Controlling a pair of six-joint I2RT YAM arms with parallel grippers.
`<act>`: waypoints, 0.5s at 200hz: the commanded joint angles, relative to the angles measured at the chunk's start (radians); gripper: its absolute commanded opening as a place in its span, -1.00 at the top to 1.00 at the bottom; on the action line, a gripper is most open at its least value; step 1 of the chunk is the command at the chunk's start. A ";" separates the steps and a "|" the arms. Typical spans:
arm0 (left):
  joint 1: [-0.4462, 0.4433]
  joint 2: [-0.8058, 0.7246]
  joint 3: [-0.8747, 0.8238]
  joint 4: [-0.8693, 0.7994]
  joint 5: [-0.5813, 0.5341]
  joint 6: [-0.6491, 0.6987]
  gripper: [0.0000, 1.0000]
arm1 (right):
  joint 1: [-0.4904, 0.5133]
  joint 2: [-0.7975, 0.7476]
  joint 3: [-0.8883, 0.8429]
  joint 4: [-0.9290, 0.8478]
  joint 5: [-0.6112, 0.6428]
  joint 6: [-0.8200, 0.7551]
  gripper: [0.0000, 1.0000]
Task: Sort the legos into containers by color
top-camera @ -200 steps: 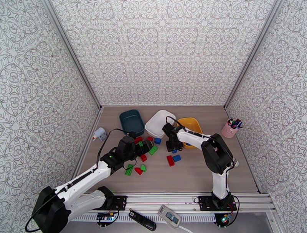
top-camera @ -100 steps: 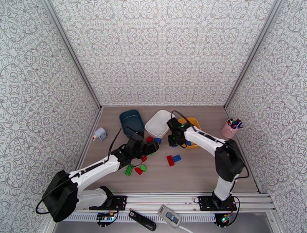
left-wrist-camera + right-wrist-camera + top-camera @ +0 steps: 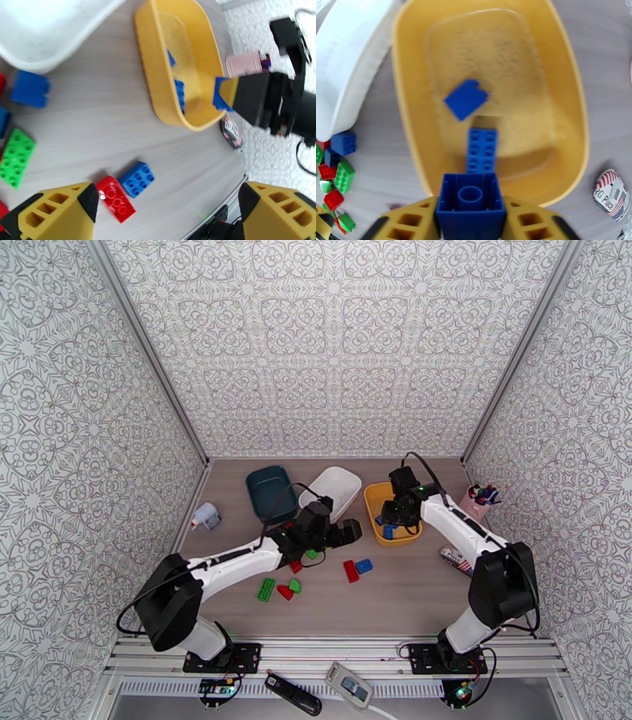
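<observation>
My right gripper [image 3: 470, 215] hangs over the near end of the yellow container [image 3: 568, 79], its fingers against the sides of a blue lego [image 3: 470, 201]. Two more blue legos [image 3: 466, 98] lie inside that tub. In the top view my left gripper [image 3: 347, 533] stands wide open and empty above the table, between the white container [image 3: 332, 491] and the yellow container [image 3: 371, 504]. A red lego [image 3: 116, 197] and a blue lego [image 3: 137, 179] lie side by side below it. The dark teal container [image 3: 271, 493] sits at the back left. Red and green legos [image 3: 284, 589] lie scattered under the left arm.
A pink pen cup [image 3: 474, 505] stands at the right wall. A small oblong patterned object [image 3: 454, 557] lies right of the yellow container. A small white object [image 3: 207, 516] rests by the left wall. More loose bricks [image 3: 335, 165] sit in front of the white container.
My right gripper has carried the blue lego from the table's middle to above the yellow container. My left arm has stretched rightward, past the brick pile.
</observation>
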 commanded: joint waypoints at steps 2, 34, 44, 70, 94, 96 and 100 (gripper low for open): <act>-0.018 0.003 0.028 0.010 0.005 0.019 -0.99 | -0.007 -0.035 -0.018 -0.016 -0.001 -0.002 -0.17; -0.015 -0.054 -0.012 -0.005 -0.048 0.028 -0.99 | -0.003 -0.071 -0.046 -0.010 -0.042 0.013 -0.21; -0.011 -0.078 -0.031 -0.013 -0.071 0.030 -0.99 | 0.001 -0.092 -0.068 -0.002 -0.064 0.023 -0.21; -0.002 -0.147 -0.084 -0.027 -0.134 0.030 -0.99 | 0.040 -0.138 -0.126 0.016 -0.085 0.059 -0.21; 0.011 -0.214 -0.136 -0.055 -0.198 0.023 -0.99 | 0.109 -0.172 -0.187 0.041 -0.100 0.110 -0.21; 0.011 -0.220 -0.141 -0.056 -0.204 0.021 -0.99 | 0.115 -0.175 -0.191 0.045 -0.102 0.115 -0.22; 0.016 -0.232 -0.150 -0.060 -0.212 0.020 -0.99 | 0.129 -0.179 -0.203 0.052 -0.103 0.125 -0.23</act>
